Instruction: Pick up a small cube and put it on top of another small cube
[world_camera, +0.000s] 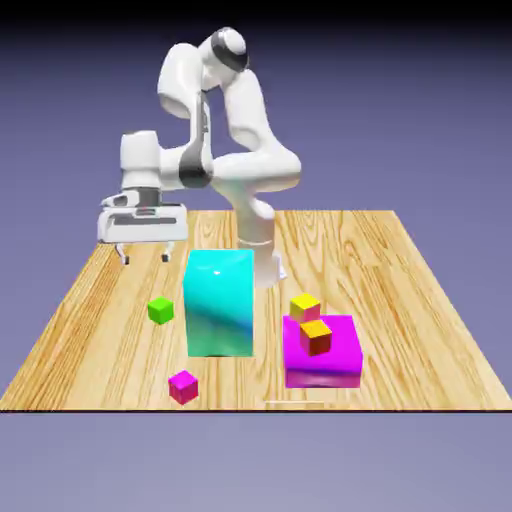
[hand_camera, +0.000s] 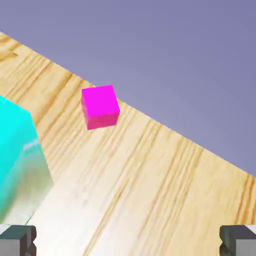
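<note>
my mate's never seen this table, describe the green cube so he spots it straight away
Find the tall cyan block on the wooden table. Just off its side toward the exterior view's left sits a small lime-green cube. It's the only green one; the similar-sized cube nearer the camera is magenta.

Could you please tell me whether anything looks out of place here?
Nothing looks spilled or damaged. The small orange cube sits at a different angle from the magenta block, slightly askew.

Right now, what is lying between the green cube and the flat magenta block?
The tall cyan block stands between the green cube and magenta block, in the exterior view.
</note>
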